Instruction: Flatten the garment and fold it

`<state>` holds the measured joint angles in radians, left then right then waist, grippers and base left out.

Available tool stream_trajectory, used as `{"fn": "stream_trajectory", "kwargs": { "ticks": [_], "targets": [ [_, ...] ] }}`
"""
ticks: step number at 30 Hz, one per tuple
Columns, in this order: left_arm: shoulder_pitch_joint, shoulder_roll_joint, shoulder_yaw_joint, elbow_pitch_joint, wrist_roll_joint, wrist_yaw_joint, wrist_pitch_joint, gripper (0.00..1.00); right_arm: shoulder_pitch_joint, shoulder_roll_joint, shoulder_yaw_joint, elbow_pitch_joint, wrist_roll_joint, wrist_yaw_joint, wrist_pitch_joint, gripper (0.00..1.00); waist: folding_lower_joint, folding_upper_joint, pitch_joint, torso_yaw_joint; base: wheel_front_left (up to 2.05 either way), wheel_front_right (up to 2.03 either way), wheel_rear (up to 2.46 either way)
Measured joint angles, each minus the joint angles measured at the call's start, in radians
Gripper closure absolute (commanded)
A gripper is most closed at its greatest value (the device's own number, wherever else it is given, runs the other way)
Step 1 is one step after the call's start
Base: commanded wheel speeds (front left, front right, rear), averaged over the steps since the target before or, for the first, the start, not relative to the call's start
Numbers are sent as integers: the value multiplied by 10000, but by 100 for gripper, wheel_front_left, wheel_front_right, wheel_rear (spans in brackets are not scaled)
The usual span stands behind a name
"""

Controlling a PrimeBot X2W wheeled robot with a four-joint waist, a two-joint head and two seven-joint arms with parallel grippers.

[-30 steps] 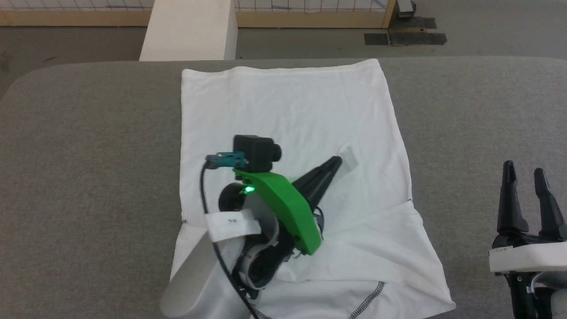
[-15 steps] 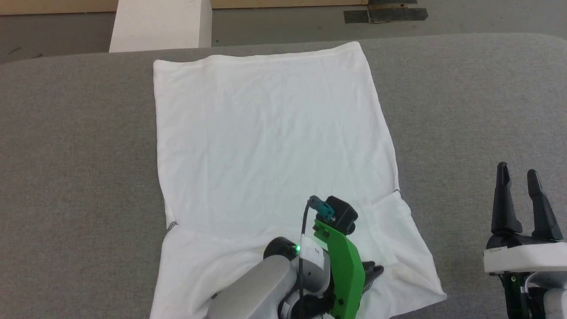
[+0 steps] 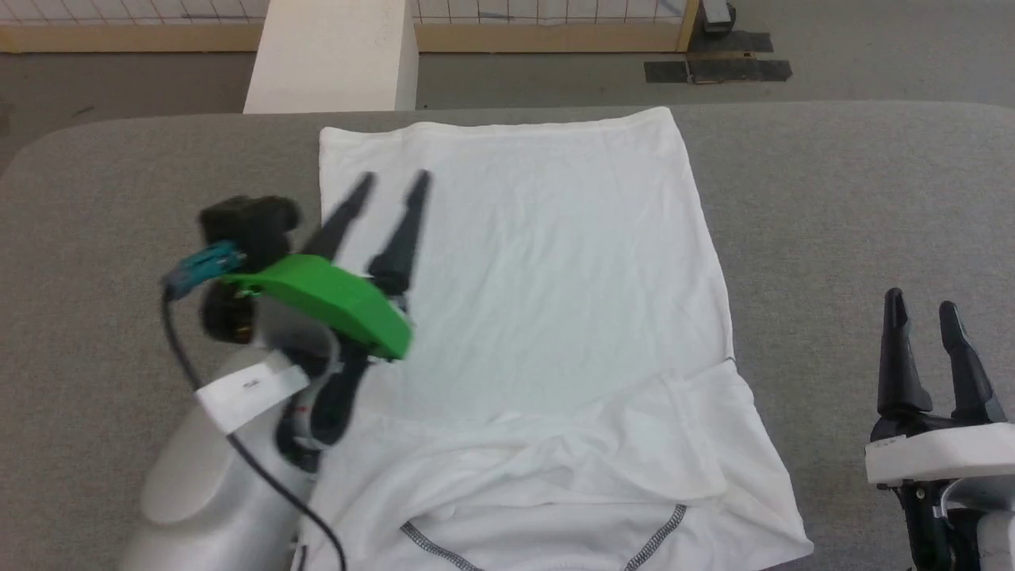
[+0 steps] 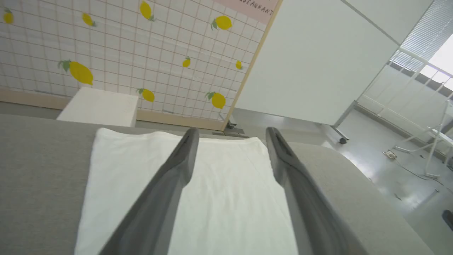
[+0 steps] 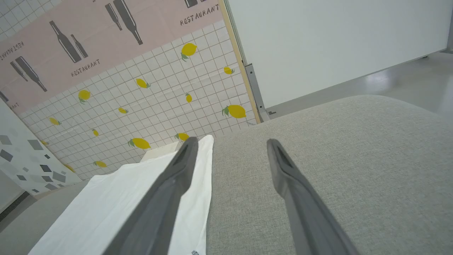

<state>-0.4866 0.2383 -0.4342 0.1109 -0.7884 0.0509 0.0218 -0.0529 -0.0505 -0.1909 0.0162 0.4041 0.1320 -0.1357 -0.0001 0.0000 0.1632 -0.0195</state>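
The white garment (image 3: 539,285) lies spread on the grey table (image 3: 833,206), its far hem straight and a sleeve folded across the rumpled near part, where dark zigzag seams (image 3: 658,543) show. My left gripper (image 3: 392,184) hovers open and empty over the garment's left edge, fingers pointing away from me. In the left wrist view the left gripper (image 4: 230,136) frames the garment (image 4: 219,184) between spread fingers. My right gripper (image 3: 920,305) stands open and empty over bare table, right of the garment. The right wrist view has the right gripper (image 5: 230,143) beside the garment's edge (image 5: 141,198).
A white box (image 3: 333,55) stands on the floor beyond the table's far edge, also seen as a white box (image 4: 99,106) in the left wrist view. A tiled lemon-patterned partition (image 4: 141,53) runs behind it. Bare table lies to both sides of the garment.
The left gripper, shut on the sleeve fabric a second ago, carried it toward the near edge, let go, and now hovers open at the garment's left. The head camera shifted. The right gripper stayed put.
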Motion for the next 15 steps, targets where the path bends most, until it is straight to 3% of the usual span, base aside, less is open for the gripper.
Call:
{"fn": "stream_trajectory", "kwargs": {
  "ticks": [3,7,10,15],
  "targets": [
    [278,909,456,176,1174,514,-1402,0,-24,0,-4,4,-63,0,395,0,0,0,-96,132,0,0,0],
    [1011,1289,740,518,1678,880,-2282,0,-216,0,13,65,-186,0,1099,0,0,0,-72,302,0,0,0],
    [1460,1308,1055,387,1726,1166,-2512,0,-714,-2,46,234,-412,0,1996,0,0,0,70,350,0,0,0],
    [1603,1237,1271,-163,1726,1269,-2627,0,-2507,2,-146,809,-1198,0,3988,0,0,0,485,449,0,0,0]
  ]
}}
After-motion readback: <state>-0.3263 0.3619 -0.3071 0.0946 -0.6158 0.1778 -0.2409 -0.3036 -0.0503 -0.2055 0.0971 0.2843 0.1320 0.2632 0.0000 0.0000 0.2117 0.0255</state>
